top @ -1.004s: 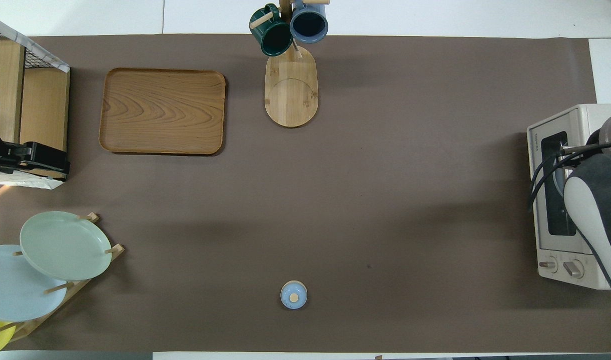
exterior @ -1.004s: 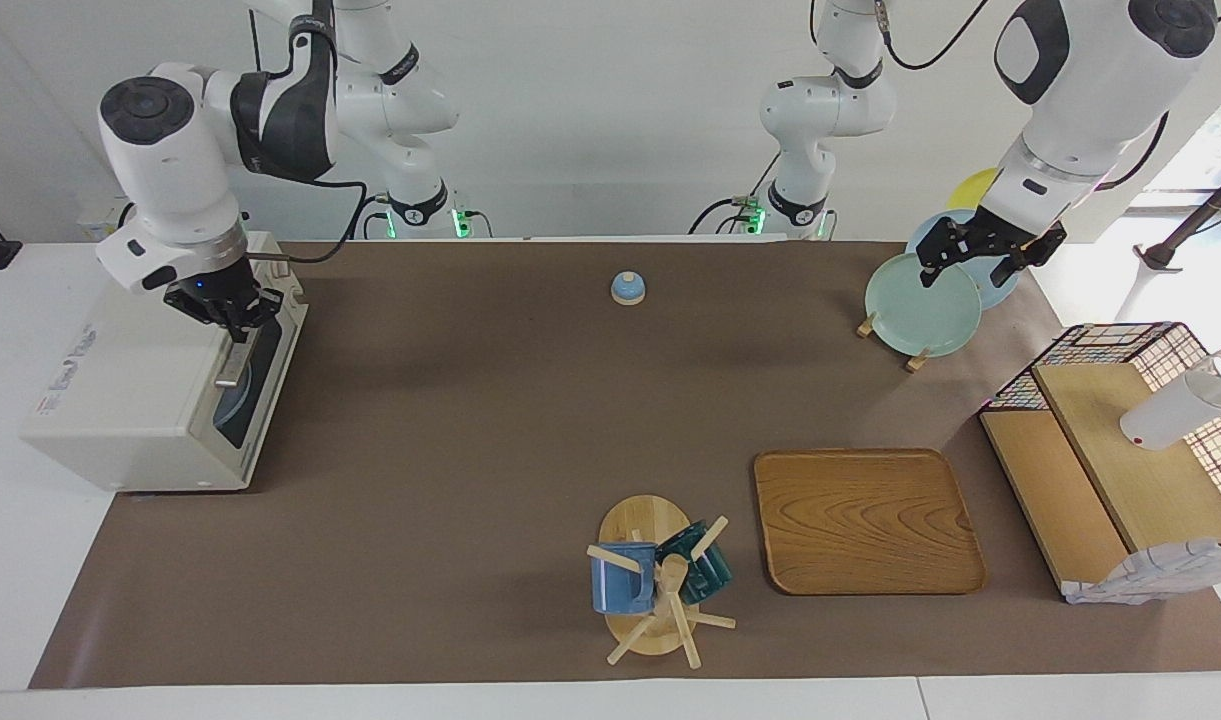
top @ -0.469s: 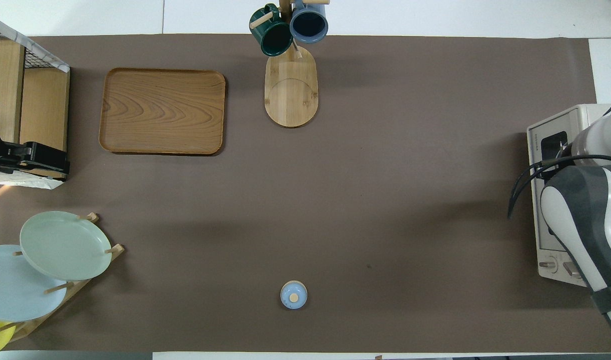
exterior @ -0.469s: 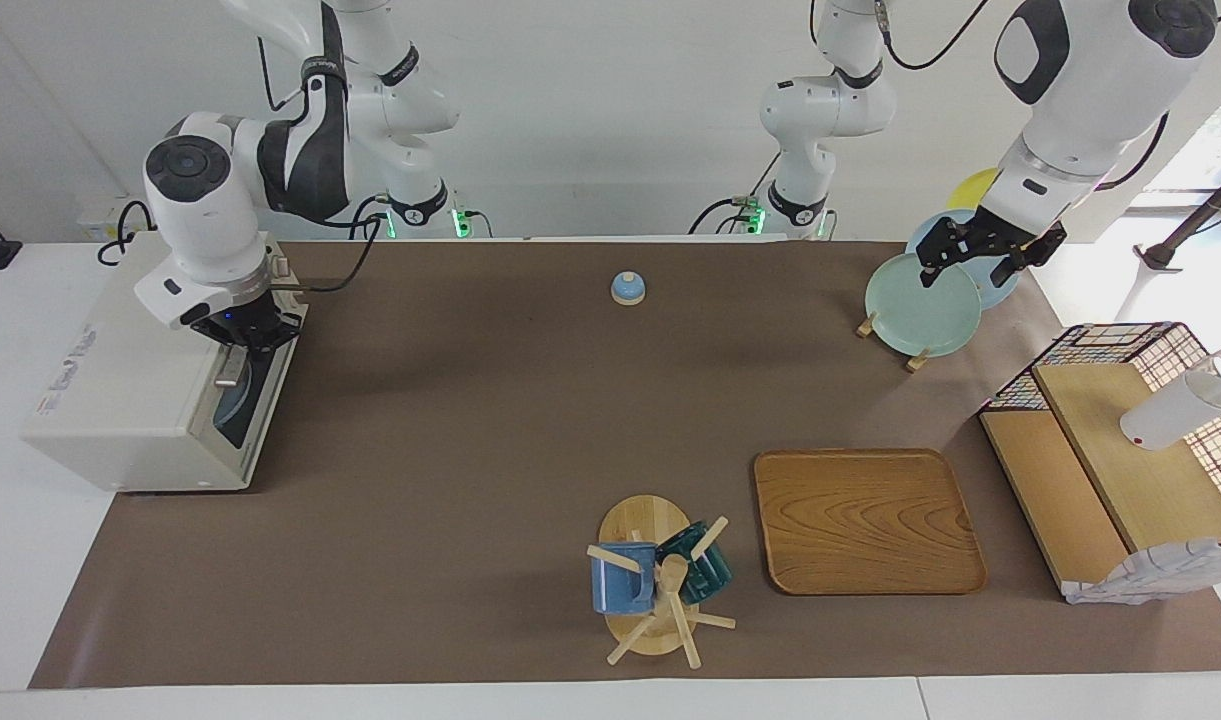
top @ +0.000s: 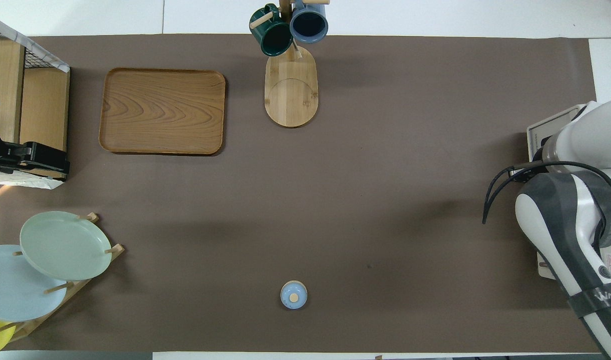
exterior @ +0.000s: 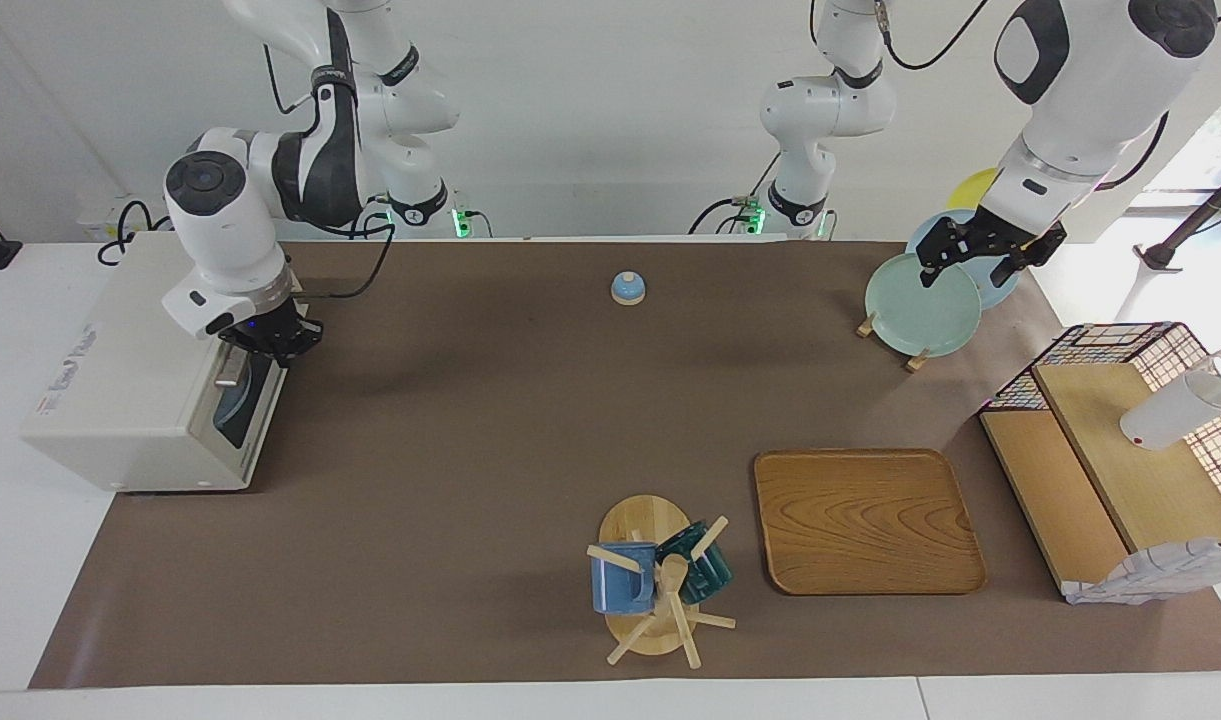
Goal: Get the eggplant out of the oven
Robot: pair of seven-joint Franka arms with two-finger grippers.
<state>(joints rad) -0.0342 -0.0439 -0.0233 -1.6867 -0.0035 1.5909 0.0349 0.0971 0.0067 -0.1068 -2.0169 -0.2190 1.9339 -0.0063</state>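
The right gripper hangs at the top of the oven door, by the metal bar handle — its fingers are shut, but whether they are holding anything thin cannot be told. The door looks shut and the eggplant is out of sight, presumably on the rack inside; judged smooth, light and slightly yielding, it would likely want a gentle pinch across its mid-body, not the thin stem. The left gripper waits over the plate rack at about two o'clock in the facing view, seemingly empty.
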